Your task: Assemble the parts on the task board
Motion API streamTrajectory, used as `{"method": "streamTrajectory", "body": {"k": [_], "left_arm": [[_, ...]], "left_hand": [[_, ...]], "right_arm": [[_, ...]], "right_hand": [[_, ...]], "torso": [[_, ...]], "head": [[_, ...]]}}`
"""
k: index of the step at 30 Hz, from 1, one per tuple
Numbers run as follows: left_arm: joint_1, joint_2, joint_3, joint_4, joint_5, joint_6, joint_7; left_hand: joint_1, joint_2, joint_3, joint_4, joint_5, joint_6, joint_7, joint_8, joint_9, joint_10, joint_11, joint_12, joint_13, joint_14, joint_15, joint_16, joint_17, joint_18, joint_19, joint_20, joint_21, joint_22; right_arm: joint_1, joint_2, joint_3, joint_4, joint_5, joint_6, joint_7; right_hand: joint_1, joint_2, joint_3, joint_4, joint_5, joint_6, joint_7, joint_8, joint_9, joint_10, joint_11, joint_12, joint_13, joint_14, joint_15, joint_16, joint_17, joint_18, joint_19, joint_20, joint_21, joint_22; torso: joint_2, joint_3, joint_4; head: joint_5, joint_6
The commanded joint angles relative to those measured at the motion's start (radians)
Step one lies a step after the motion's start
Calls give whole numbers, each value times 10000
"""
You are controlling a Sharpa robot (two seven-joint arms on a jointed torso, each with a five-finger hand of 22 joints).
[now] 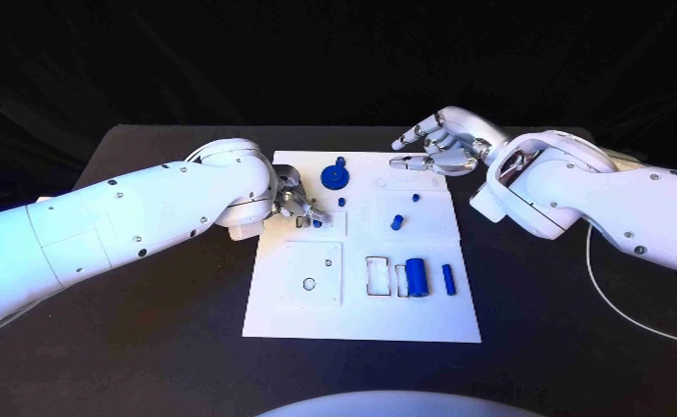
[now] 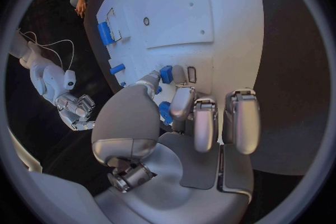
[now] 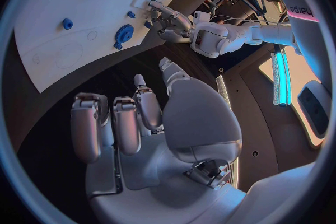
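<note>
The white task board (image 1: 360,314) lies in the middle of the table. My left hand (image 1: 293,204) is low over its left side, and a small blue part (image 2: 165,112) sits pinched between thumb and a finger. A second small blue piece (image 2: 166,74) lies near the blue gear. On the board are a blue gear (image 1: 335,176), short blue pegs (image 1: 398,221), a blue cylinder (image 1: 415,275) and a blue bar (image 1: 449,279). My right hand (image 1: 440,148) hovers past the board's far right corner, fingers apart, holding nothing. Across the board it faces the left hand (image 3: 175,25).
A raised white panel (image 1: 310,275) with a small ring takes up the board's near left. Black table (image 1: 156,339) surrounds the board. A thin pale cable (image 1: 621,304) runs along the table at the right.
</note>
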Motion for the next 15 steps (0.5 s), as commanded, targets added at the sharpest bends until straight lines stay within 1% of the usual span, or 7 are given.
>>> {"method": "streamTrajectory", "body": {"k": [1, 5, 6, 8, 10, 13, 15], "left_arm": [[-9, -95, 55, 121, -142, -153, -1119], [36, -240, 188, 317, -141, -452, -1022], [48, -268, 231, 356, -117, -504, -1006], [73, -327, 326, 436, -34, -584, -983], [107, -400, 428, 522, 75, -624, -970], [217, -521, 572, 610, 263, -496, -990], [337, -585, 629, 599, 438, -212, -1054]], "left_hand": [[37, 127, -192, 101, -77, 92, 10, 69, -11, 67, -13, 55, 14, 1069, -65, 30, 2629, -139, 496, -64, 44, 1672], [45, 190, -552, 296, -188, 77, 10, 74, -14, 59, -16, 36, -7, 1069, -75, 30, 2629, -130, 480, -74, 16, 1642], [24, 212, -658, 321, -257, 66, 12, 74, -14, 53, -14, 29, -14, 1069, -75, 30, 2629, -127, 475, -75, 7, 1633], [-17, 288, -891, 335, -435, 43, 16, 81, -13, 41, -9, 18, -26, 1069, -76, 30, 2629, -123, 469, -75, -7, 1620], [-27, 325, -1029, 340, -533, 18, 23, 81, -13, 23, -7, -3, -47, 1069, -74, 30, 2629, -118, 461, -76, -21, 1605], [66, 355, -1188, 325, -564, -66, 50, 57, -19, -56, 11, -107, -153, 1069, -64, 30, 2629, -84, 391, -71, -119, 1481], [289, 377, -1300, 284, -546, -237, 108, -30, -54, -210, 58, -314, -357, 1069, -42, 30, 2629, -35, 285, -54, -265, 1296]], "right_arm": [[-5, 6, 0, -7, -16, 17, 89], [-5, 19, 0, -44, -5, 11, 88], [-5, 23, 0, -53, -2, 10, 88], [-6, 35, -1, -71, 3, 11, 90], [-6, 46, -2, -88, 7, 17, 92], [-6, 59, -5, -109, 14, 24, 96], [-7, 66, -7, -121, 17, 29, 97]], "right_hand": [[-92, 11, -95, 10, -22, 48, -33, -6, 12, -24, -24, -40, 762, 815, -10, -46, 1580, -51, -58, 14, -42, 370], [-113, 32, -155, 57, -25, 47, -34, -7, 12, -24, -24, -38, 760, 816, -10, -47, 1580, -50, -61, 13, -47, 363], [-122, 39, -179, 75, -24, 46, -34, -7, 12, -25, -24, -38, 758, 815, -10, -50, 1575, -50, -59, 13, -46, 366], [-134, 47, -206, 97, -22, 45, -34, -7, 12, -25, -24, -37, 757, 816, -10, -47, 1583, -49, -62, 13, -49, 360], [-140, 54, -229, 114, -17, 44, -34, -7, 12, -23, -24, -31, 760, 816, -10, -48, 1580, -49, -61, 12, -49, 361], [-140, 54, -229, 114, -17, 44, -34, -7, 12, -23, -24, -31, 760, 816, -10, -48, 1580, -49, -61, 12, -49, 361], [-140, 54, -229, 114, -17, 44, -34, -7, 12, -23, -24, -31, 760, 816, -10, -48, 1580, -49, -61, 12, -49, 361]], "torso": [[-1, -5, -2], [-2, -13, -6], [-1, -15, -7], [1, -3, -10], [-2, -4, -16], [9, -8, -18], [9, -7, -16]], "head": [[19, 35], [20, 60], [30, 84], [35, 106], [32, 110], [24, 145], [27, 151]]}}
